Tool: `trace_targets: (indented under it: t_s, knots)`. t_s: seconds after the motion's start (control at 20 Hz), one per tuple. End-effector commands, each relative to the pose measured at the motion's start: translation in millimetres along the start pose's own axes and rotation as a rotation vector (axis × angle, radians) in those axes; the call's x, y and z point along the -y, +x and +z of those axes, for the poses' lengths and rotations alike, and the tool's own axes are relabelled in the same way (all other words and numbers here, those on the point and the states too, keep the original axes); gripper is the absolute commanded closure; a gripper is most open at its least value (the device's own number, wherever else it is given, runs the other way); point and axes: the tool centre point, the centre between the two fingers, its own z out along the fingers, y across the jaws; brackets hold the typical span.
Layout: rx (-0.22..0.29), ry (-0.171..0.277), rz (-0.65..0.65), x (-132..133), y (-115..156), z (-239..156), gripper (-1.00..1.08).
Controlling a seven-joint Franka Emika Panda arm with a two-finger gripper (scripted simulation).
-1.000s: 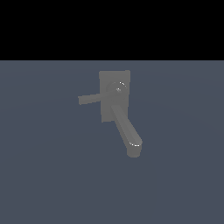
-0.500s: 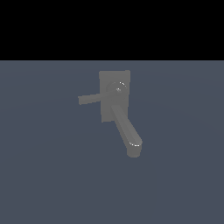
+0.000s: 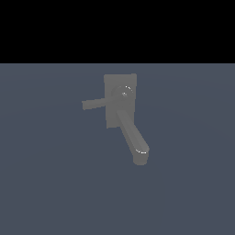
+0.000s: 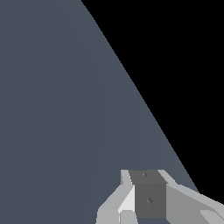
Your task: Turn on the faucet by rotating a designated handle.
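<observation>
With the gripper (image 4: 144,197) state not discernible and the faucet (image 3: 121,105) nowhere near it, the spout (image 3: 133,137) risks being mistaken for the handle (image 3: 94,104) on approach.

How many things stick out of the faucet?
2: the thin handle points toward the exterior view's left, and the thick spout slants down toward its right. Nothing looks hidden.

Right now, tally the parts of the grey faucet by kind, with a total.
Flat rectangular grey backplate: 1
Round grey hub: 1
Thick rounded grey spout: 1
Thin flat grey handle bar: 1
Total: 4
</observation>
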Motion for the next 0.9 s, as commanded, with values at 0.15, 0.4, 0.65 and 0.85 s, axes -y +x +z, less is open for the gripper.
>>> trace_targets:
  t_s: [0.15, 0.4, 0.65, 0.85]
  knots:
    - [-0.134, -0.219, 0.021, -5.7, 17.0, -34.8, 1.08]
    - [-0.261, -0.408, 0.022, -0.9, 31.9, -70.0, 1.08]
    - [-0.396, -0.589, 0.003, 15.0, 45.9, -106.3, 1.08]
    - [-0.507, -0.725, -0.027, 36.3, 56.2, -134.2, 1.08]
